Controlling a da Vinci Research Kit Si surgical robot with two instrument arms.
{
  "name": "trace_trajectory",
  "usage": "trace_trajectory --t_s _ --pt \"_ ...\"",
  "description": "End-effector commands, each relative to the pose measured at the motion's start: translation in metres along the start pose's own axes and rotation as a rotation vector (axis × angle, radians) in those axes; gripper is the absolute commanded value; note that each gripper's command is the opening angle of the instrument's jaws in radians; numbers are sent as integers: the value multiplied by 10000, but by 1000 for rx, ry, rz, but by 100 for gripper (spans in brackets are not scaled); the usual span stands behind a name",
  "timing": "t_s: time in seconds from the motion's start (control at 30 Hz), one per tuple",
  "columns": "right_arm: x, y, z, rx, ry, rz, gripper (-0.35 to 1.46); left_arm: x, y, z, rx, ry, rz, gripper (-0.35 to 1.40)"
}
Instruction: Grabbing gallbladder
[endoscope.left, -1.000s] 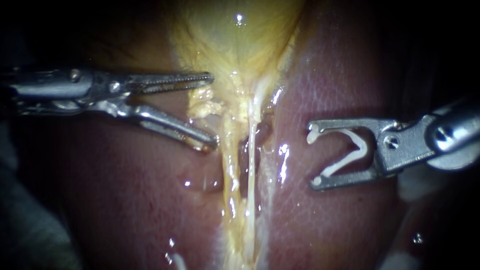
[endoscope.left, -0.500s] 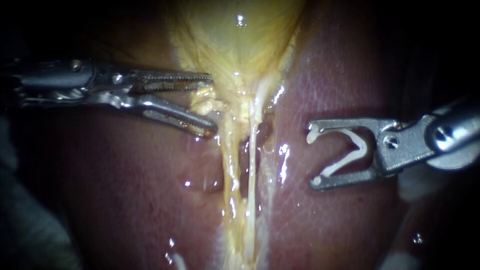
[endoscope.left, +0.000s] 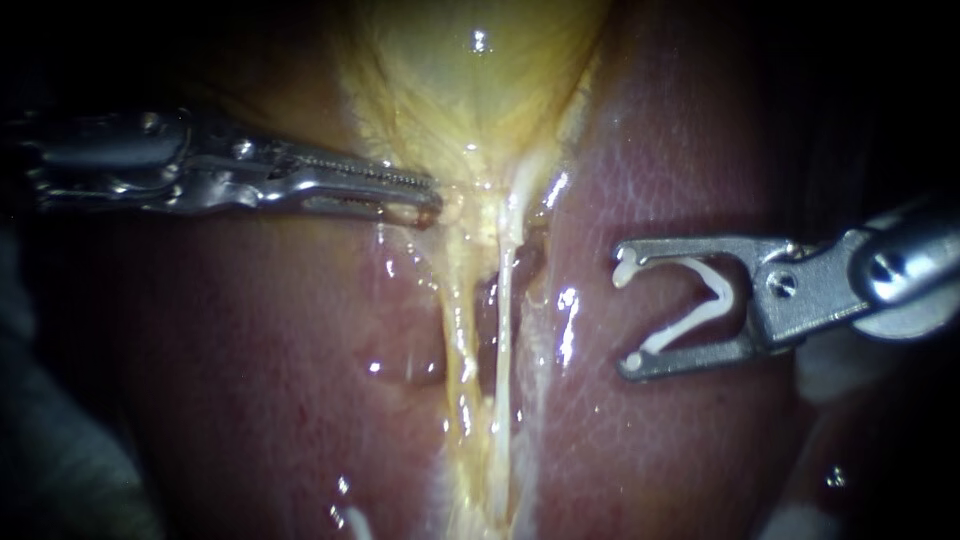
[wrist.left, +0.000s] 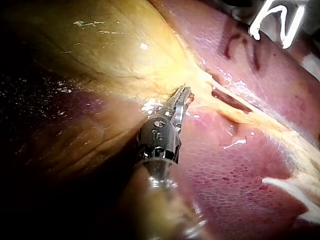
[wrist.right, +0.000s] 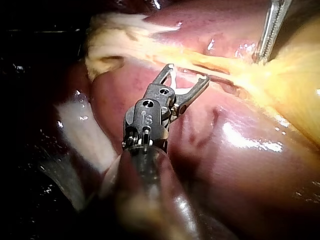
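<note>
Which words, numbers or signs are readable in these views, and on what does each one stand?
On the left instrument: a small mark on its joint, too blurred to read.
On the right instrument: a small mark on its joint, reading "IS".
The clip in the right instrument's jaws: a white shape, no letter.
On the gallbladder and the liver: no text.

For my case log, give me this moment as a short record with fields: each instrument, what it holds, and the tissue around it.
Left instrument: jaws shut on the gallbladder at its narrow end
Right instrument: jaws hold a white clip, above the liver, clear of the tubes
Tubes: pale, lying between the two instruments
</note>
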Motion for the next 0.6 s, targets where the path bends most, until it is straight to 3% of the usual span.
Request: trace_trajectory --t_s 0.03,0.13,0.33,0.6 --pt "0 0 0 0 0 0 49 1 1 -2 -3 0 -1 -23" --pt "0 0 0 0 0 0 49 6 6 -9 -5 0 -5 -35" --pt "0 0 0 0 0 0 49 23 17 -27 -4 -2 -16 -35" --pt "0 0 0 0 0 0 49 33 22 -68 10 -2 -22 -35"
